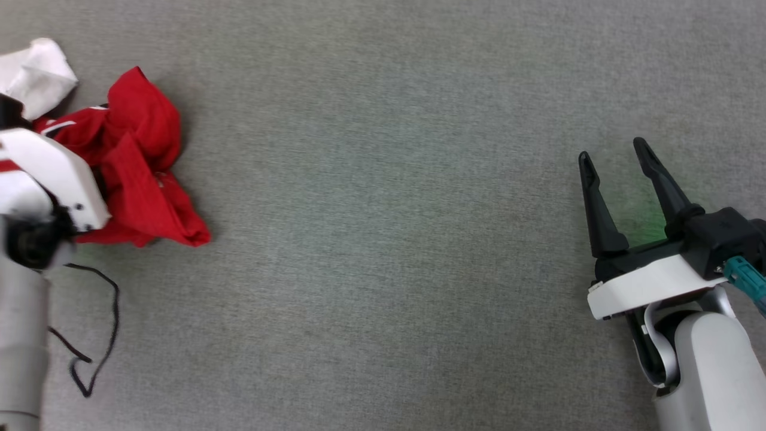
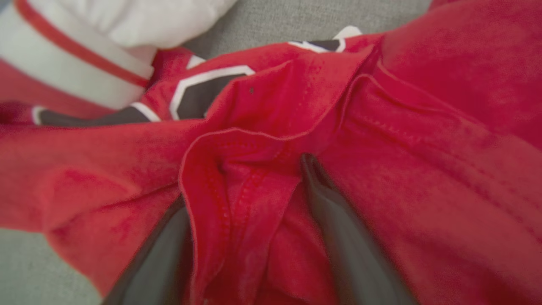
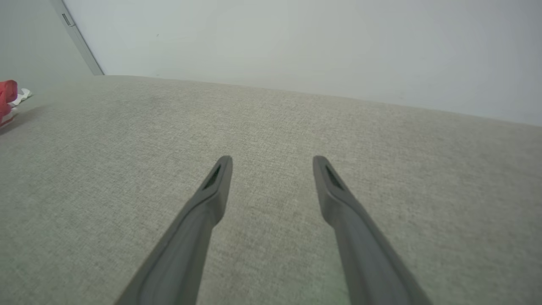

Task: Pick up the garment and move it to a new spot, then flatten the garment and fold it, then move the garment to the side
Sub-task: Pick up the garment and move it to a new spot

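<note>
The garment (image 1: 143, 173) lies crumpled in a heap at the far left of the grey surface, red with a white sleeve (image 1: 36, 72) sticking out behind. My left wrist (image 1: 54, 179) is over its near-left side, fingers hidden in the cloth. In the left wrist view my left gripper (image 2: 245, 182) is open, its dark fingers (image 2: 338, 228) pushed into the red folds with a hemmed ridge of cloth (image 2: 237, 203) between them. Black white-edged lettering (image 2: 199, 93) shows beyond. My right gripper (image 1: 613, 151) (image 3: 272, 161) stands open and empty at the right, far from the garment (image 3: 6, 95).
A grey woven surface (image 1: 389, 239) spreads across the whole middle. A thin black cable (image 1: 102, 335) loops on it at the lower left beside my left forearm. A pale wall (image 3: 296, 42) rises behind the surface's far edge.
</note>
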Controlling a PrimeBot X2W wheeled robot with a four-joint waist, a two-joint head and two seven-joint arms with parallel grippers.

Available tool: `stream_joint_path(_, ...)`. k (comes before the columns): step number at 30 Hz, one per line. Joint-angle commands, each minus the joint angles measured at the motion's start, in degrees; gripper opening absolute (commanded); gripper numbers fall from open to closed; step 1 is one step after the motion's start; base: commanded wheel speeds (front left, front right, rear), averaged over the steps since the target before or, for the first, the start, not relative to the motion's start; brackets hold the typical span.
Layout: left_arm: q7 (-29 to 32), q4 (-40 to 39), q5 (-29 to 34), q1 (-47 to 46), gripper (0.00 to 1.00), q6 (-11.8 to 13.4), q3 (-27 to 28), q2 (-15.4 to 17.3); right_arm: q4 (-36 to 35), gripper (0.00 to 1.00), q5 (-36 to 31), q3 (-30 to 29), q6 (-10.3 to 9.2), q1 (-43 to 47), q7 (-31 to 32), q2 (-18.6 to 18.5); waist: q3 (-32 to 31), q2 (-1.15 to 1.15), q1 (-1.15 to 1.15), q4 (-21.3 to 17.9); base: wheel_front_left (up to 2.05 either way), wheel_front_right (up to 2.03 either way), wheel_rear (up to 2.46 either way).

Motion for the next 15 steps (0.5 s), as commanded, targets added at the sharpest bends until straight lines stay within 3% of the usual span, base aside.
stream_joint_path(1,1.84,1.6,-0.16,1.36,1.0,-0.08,-0.55,-0.2,0.14,1.0,0.0,0.11,-0.02,-1.09,-0.38,0.03,0.97,0.0,-0.01,-0.97,0.0,0.0,0.0)
stream_joint_path(5,6.75,4.94,-3.35,3.39,1.0,0.01,-0.79,-1.76,0.96,1.0,0.21,-0.03,-0.02,-1.78,-0.71,-0.14,1.12,0.0,-0.01,-0.98,0.0,0.0,0.0)
stream_joint_path(8,7.54,5.5,-4.1,3.44,0.0,-0.01,-1.22,-2.45,1.36,1.0,0.3,0.21,-0.02,-1.93,-0.92,-0.27,0.57,0.0,-0.01,-0.76,0.0,0.0,0.0)
stream_joint_path(15,-3.8,1.36,0.0,-0.6,0.0,1.6,-1.75,0.92,1.95,1.0,0.52,0.26,-0.02,-0.45,-0.78,-0.08,-3.57,0.0,-0.01,-0.17,0.0,0.0,0.0)
